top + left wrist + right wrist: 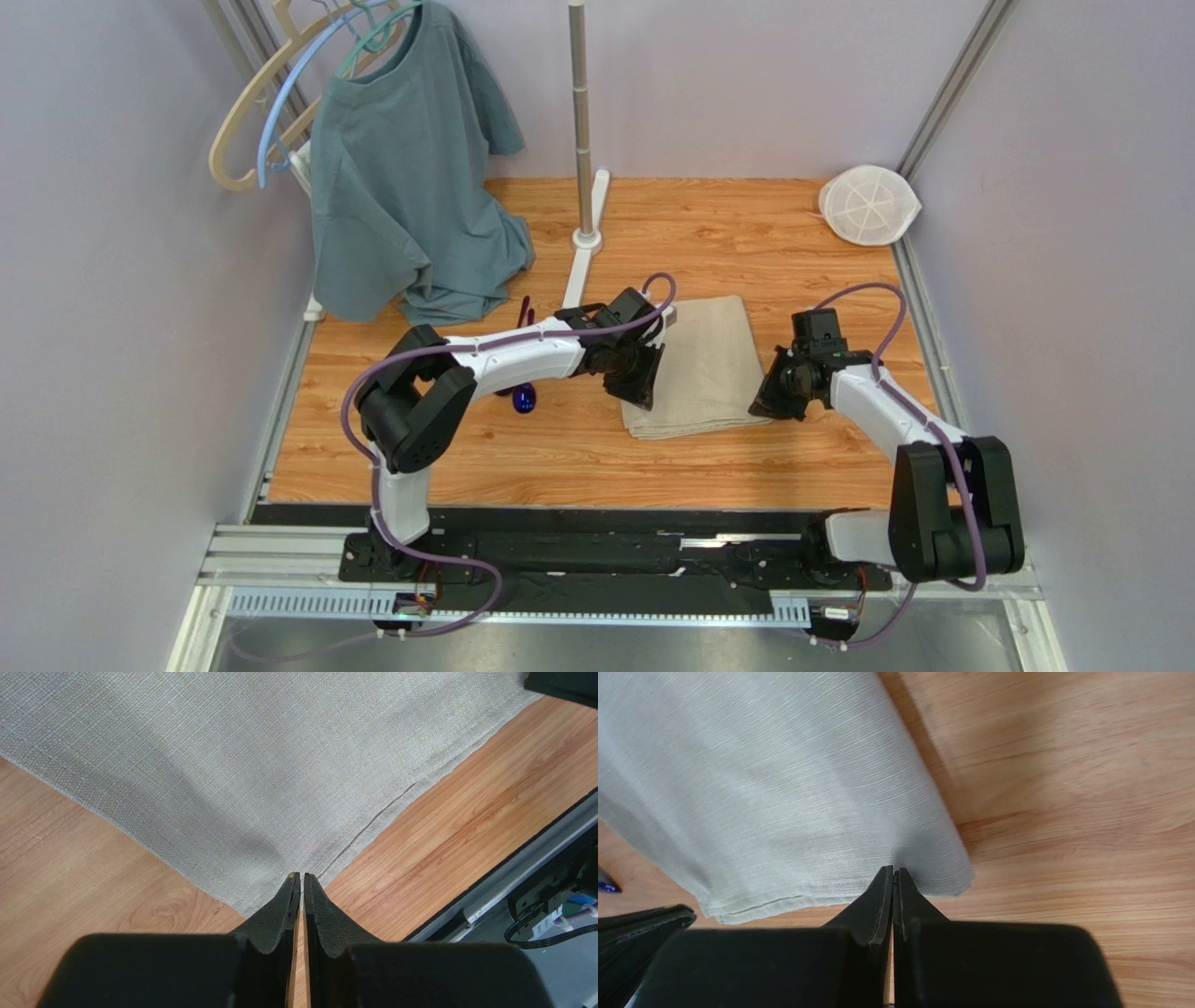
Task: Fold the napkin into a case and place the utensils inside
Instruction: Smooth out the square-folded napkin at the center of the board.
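Note:
The beige napkin [709, 357] lies folded to an oblong on the wooden table, mid-right. My left gripper [638, 381] is shut at its near left corner; in the left wrist view the cloth [267, 763] creases toward the closed tips [302, 876]. My right gripper [772, 399] is shut at the near right corner; in the right wrist view the napkin [759, 791] meets the closed tips [894, 871] and its edge looks slightly raised. A spoon's purple bowl [523, 399] shows under the left arm, and a dark handle [526, 311] shows behind it. No case is formed.
A grey-green T-shirt [407, 182] hangs at the back left with hangers [267, 112]. A metal pole on a white foot [581, 126] stands behind the napkin. A white mesh disc [867, 203] lies back right. The black rail [519, 882] runs along the near edge.

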